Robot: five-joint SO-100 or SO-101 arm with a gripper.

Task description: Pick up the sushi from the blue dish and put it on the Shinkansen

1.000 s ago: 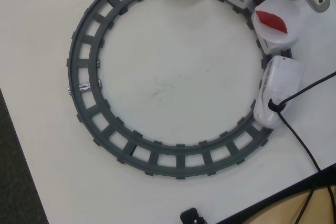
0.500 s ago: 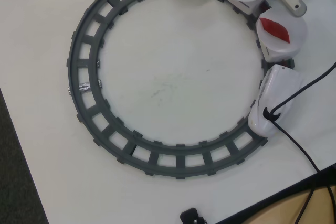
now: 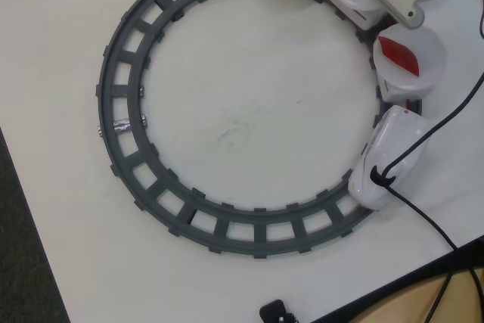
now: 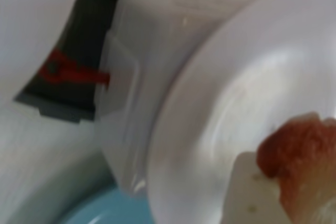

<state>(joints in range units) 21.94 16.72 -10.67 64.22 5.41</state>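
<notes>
The gripper (image 4: 294, 182) grasps the sushi (image 4: 302, 153). The white plate (image 4: 220, 119) on the Shinkansen (image 3: 389, 156) sits right below it.

Even, diffuse light is falling on the white table (image 3: 242, 122) in the overhead view, and shadows are staying faint: only a thin soft edge is showing inside the grey track (image 3: 121, 111). The white train nose (image 3: 389, 158) at four o'clock and the plate with the red piece (image 3: 412, 58) at two o'clock are washing out against the tabletop, losing their outlines. The picture is looking slightly soft, with darker corners at seven o'clock. The wrist view is lying badly out of focus: the white plate (image 4: 220, 129) is glowing with broad hazy sheen, and the orange sushi (image 4: 304, 156) at four o'clock is smearing into blur.
</notes>
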